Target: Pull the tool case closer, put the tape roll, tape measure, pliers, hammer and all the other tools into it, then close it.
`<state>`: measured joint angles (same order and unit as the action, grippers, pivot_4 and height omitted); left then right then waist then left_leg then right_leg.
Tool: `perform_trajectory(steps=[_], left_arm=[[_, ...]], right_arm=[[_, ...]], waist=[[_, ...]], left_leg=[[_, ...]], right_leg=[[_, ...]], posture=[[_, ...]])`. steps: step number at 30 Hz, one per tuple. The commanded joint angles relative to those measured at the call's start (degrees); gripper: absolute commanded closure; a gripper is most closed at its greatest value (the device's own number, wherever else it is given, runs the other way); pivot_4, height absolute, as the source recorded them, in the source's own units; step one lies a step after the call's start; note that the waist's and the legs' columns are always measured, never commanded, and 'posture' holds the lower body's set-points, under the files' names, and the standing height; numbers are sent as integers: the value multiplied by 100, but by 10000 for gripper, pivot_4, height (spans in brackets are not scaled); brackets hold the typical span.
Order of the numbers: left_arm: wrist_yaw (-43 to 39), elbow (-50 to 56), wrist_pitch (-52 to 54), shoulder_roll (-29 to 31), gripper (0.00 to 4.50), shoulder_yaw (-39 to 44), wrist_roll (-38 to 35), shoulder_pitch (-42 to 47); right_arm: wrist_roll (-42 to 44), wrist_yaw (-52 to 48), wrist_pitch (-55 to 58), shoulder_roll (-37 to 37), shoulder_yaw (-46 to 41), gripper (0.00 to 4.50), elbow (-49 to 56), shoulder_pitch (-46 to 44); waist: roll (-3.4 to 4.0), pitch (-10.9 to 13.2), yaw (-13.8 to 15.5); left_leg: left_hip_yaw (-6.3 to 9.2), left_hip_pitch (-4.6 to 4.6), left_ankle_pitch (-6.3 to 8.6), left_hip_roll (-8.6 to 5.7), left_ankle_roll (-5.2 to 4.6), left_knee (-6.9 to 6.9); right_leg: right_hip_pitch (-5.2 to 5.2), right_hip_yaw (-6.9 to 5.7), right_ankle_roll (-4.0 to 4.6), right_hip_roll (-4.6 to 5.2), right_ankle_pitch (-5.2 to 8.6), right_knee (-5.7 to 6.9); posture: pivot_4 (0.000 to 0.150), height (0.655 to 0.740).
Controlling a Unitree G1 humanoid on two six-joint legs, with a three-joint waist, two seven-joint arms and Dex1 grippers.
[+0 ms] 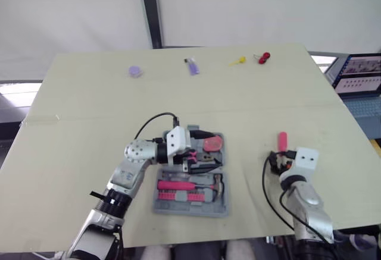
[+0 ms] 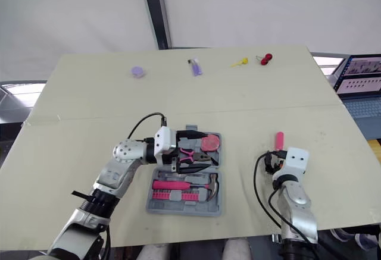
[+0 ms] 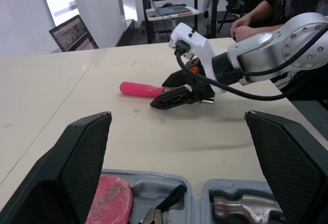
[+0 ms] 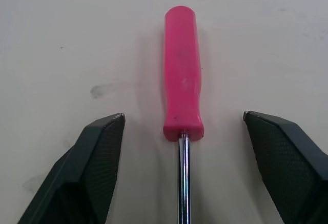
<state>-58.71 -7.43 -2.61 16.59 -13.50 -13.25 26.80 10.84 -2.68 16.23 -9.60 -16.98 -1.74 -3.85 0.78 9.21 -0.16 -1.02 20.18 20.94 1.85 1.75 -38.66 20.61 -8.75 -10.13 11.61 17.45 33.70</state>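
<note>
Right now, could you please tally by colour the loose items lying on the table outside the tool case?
Pink: 1, the screwdriver
Purple: 2, a round piece and a long piece
Yellow: 1, the yellow piece
Red: 1, the red piece
Total: 5

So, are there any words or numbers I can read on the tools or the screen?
None can be read.
The open laptop screen on the right shows rows of marks too small to read.
The pink-handled screwdriver and the grey plastic tool case show no writing.
</note>
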Motion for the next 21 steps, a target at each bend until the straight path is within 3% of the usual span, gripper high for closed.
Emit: perform_trajectory(steps=[1,3,6,10,12,18,21], left_arm=[[23,186,-62,-34,0,-3,0,135],[31,173,-64,-42,0,-9,8,146],[45,175,-62,-55,0,-25,21,143],[44,161,-62,-56,0,-32,19,121],[40,142,-71,-50,0,-26,21,123],[80,63,-72,-48,0,54,-4,163],[-77,151,-25,161,0,173,-109,98]], right_arm=[[38,88,-74,8,-101,5480,-91,-46],[22,96,-94,-2,-121,5480,-136,-78],[1,107,-123,-7,-146,13977,-166,-96],[18,85,-128,-13,-168,33913,-138,-81],[25,74,-127,-25,-168,40904,-121,-69],[-41,-393,-345,-326,40,40896,201,-2],[152,-1237,355,-983,454,40896,917,5]], waist=[[0,0,1],[0,0,1],[0,0,0],[0,0,3],[0,0,10],[0,0,10],[6,4,2]], left_leg=[[0,0,0,0,0,0],[0,0,0,0,0,0],[0,0,0,0,0,0],[0,0,0,0,0,0],[1,0,0,0,0,-1],[2,1,0,0,0,-2],[1,2,0,0,0,-2]], right_leg=[[0,0,0,0,0,0],[0,0,0,0,0,0],[0,0,0,0,0,0],[0,0,0,0,0,0],[-2,0,0,0,0,0],[-2,0,0,0,0,0],[-2,0,0,0,0,-3]], posture=[[1500,7400],[1500,7400],[1500,7400],[1500,7400],[1500,7400],[1500,7400],[1500,7400]])
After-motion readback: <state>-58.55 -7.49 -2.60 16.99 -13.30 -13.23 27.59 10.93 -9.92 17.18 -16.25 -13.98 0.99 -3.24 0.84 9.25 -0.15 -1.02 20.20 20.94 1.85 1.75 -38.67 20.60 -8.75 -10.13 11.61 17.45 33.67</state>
